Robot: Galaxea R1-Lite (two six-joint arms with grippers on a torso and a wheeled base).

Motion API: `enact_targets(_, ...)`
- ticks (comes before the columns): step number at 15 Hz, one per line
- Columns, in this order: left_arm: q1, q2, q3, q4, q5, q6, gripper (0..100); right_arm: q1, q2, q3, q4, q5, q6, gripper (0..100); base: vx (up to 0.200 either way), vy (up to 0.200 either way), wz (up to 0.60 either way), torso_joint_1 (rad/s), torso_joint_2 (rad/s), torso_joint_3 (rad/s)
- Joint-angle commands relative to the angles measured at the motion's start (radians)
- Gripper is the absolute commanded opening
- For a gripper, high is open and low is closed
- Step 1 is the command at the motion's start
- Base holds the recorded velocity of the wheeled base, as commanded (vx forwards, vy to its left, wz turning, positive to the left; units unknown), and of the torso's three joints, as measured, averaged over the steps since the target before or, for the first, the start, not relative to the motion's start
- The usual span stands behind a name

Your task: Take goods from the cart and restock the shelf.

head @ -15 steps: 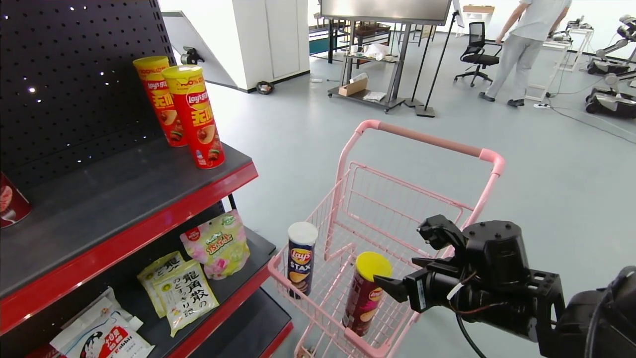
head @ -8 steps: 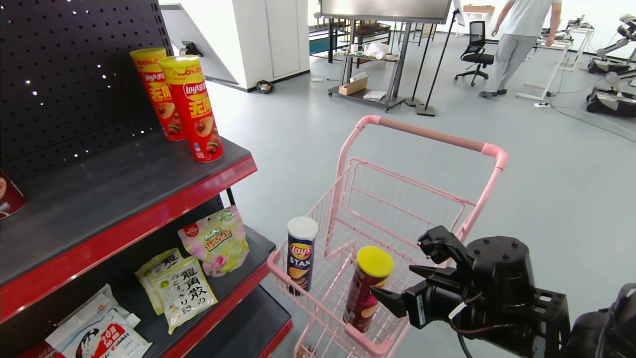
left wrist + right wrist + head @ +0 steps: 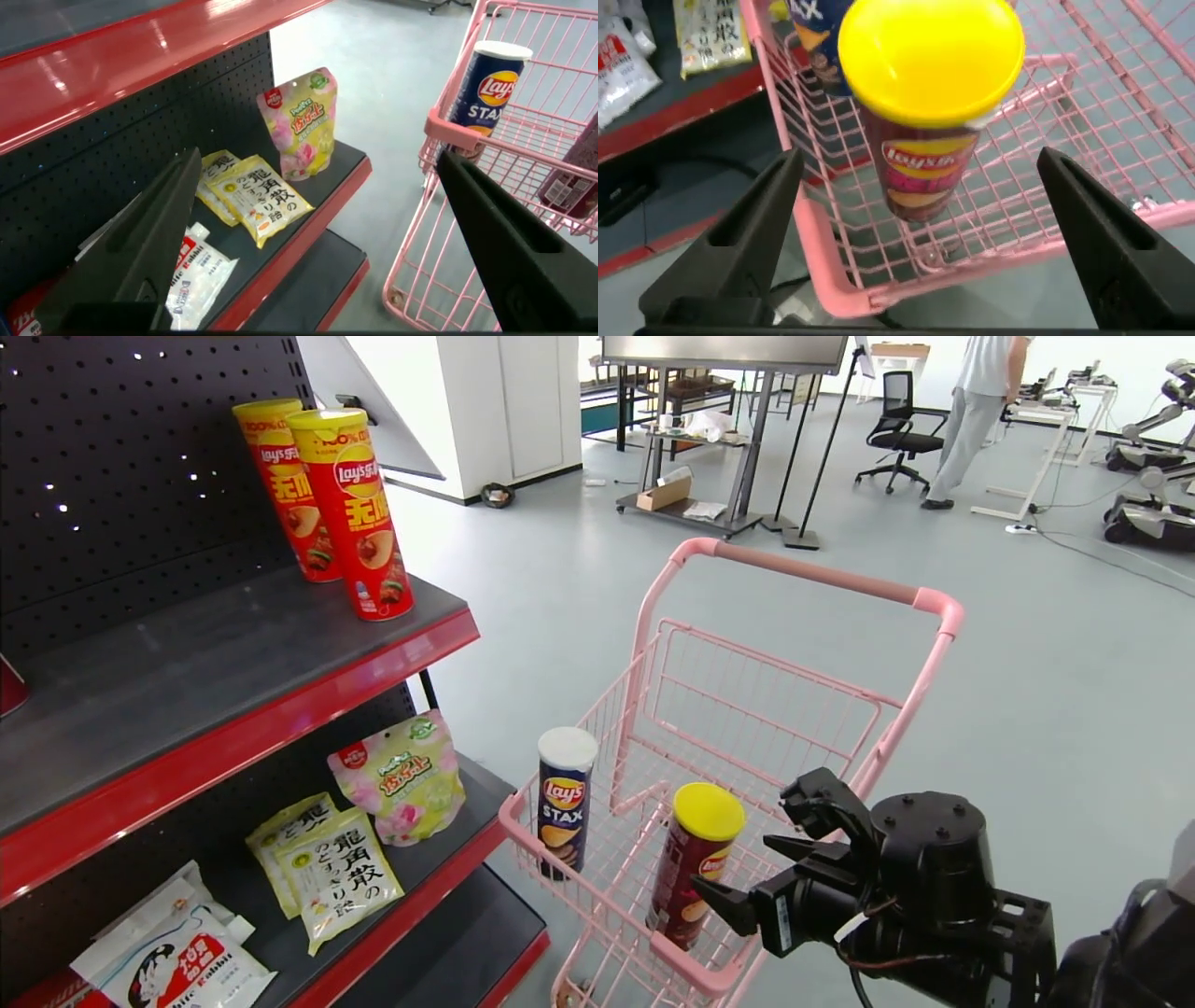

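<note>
A pink wire cart (image 3: 803,581) stands to the right of the shelf. In its basket stand a maroon chip can with a yellow lid (image 3: 695,868) (image 3: 926,112) and a blue chip can with a white lid (image 3: 563,803) (image 3: 491,84). My right gripper (image 3: 747,854) (image 3: 920,159) is open just outside the cart's near rim, level with the maroon can and not touching it. The left gripper (image 3: 318,159) is open with nothing in it, facing the lower shelf and the cart's corner. Two red chip cans (image 3: 359,513) stand on the upper shelf board (image 3: 215,663).
Snack bags (image 3: 401,775) (image 3: 304,121) lie on the lower shelf (image 3: 439,859), more packets (image 3: 336,877) to their left. The shelf's red front edge (image 3: 280,728) juts toward the cart. Open grey floor lies behind the cart, with a display stand (image 3: 728,439) far back.
The whole head picture has shifted, so the camera moved. My right gripper stays open beside the maroon can, now a bit lower against it. Nothing was taken hold of.
</note>
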Motion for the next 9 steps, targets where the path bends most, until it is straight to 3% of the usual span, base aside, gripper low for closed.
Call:
enact_targets(1,0.000,-0.001,0.000,0.000,0.000,0.000,100,-0.006,0.066,0.019,-0.068,-0.001,0.008,100,0.000,0.000,0.00,0.000,0.00,0.000)
enact_targets(6,0.000,-0.001,0.000,0.000,0.000,0.000,100,-0.006,0.270,0.090,-0.441,-0.004,-0.001,100,0.000,0.000,0.00,0.000,0.00,0.000)
enact_targets(9,0.000,-0.001,0.000,0.000,0.000,0.000,100,-0.005,0.305,0.111,-0.447,0.000,-0.003,100,0.000,0.000,0.00,0.000,0.00,0.000)
